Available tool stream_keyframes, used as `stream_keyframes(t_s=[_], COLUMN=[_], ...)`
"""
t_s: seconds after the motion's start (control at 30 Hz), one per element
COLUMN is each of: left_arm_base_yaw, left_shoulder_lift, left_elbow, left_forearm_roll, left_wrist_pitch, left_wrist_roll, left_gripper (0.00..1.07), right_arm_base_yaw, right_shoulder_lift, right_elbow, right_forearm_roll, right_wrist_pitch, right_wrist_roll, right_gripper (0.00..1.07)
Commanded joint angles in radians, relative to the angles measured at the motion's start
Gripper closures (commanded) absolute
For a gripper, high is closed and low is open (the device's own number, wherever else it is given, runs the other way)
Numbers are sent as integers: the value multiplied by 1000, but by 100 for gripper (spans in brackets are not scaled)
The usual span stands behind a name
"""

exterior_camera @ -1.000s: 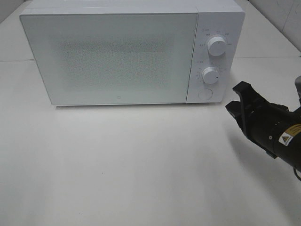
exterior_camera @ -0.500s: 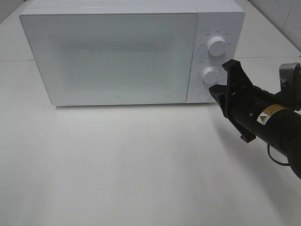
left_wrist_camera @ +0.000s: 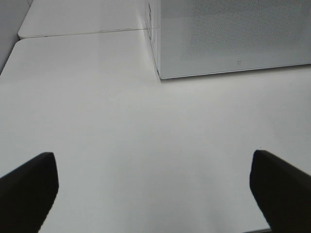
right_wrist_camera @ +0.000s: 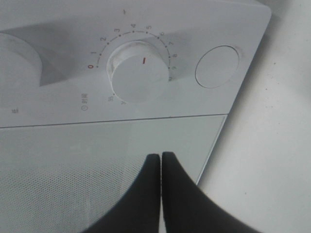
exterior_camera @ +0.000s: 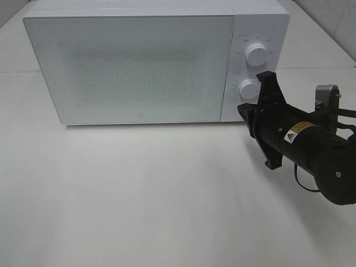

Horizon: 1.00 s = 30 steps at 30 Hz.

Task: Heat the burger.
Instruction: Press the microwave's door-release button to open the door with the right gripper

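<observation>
The burger is out of view. The white microwave (exterior_camera: 139,67) stands at the back of the table with its door closed; the left wrist view also catches its corner (left_wrist_camera: 233,34). My right gripper (exterior_camera: 245,110) is shut and empty, its tips close in front of the bottom of the control panel, below the lower knob (exterior_camera: 249,89). Seen from the right wrist, the shut tips (right_wrist_camera: 161,158) lie over the door's edge, under the timer knob (right_wrist_camera: 138,70) and beside the round button (right_wrist_camera: 217,66). My left gripper (left_wrist_camera: 155,194) is open above bare table.
An upper knob (exterior_camera: 256,54) sits above the lower one on the panel. The white table (exterior_camera: 139,194) stretches in front of the microwave. A tiled wall (exterior_camera: 334,16) rises at the far right.
My right gripper has moved left and forward, from the table's right side to just in front of the microwave's control panel. It stays shut. The microwave has not changed.
</observation>
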Motion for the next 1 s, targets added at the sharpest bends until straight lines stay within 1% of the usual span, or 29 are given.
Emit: stream_keyframes(t_s=[0.03,0.13,0.17,0.27,0.47,0.73,1.0], left_arm_base_yaw=[-7,-7,-7,-7,-7,-7,-7], left_shoulder_lift=[-16,-16,-16,-16,-16,-16,-16], left_elbow=[-1,-1,-1,-1,-1,-1,-1], left_forearm_roll=[-8,-8,-8,-8,-8,-8,-8], left_wrist_pitch=[-11,-11,-11,-11,-11,-11,-11], left_wrist_roll=[-3,-3,-3,-3,-3,-3,-3], left_gripper=[4,4,4,4,4,4,4], right_arm_base_yaw=[-1,-2,-4,-4,-16,-67,-86], right_shoulder_lift=[52,77,100,133,183,200,218], right_elbow=[-57,-77,-94,-121,-160,-195,-239], right_forearm_roll=[-20,-4,27,59,83,79,66], right_wrist_pitch=[-1,5,14,20,26,100,151], right_wrist_roll=[53,55,55,55,60,70,65], right_gripper=[107,107,107,107,107,106,106])
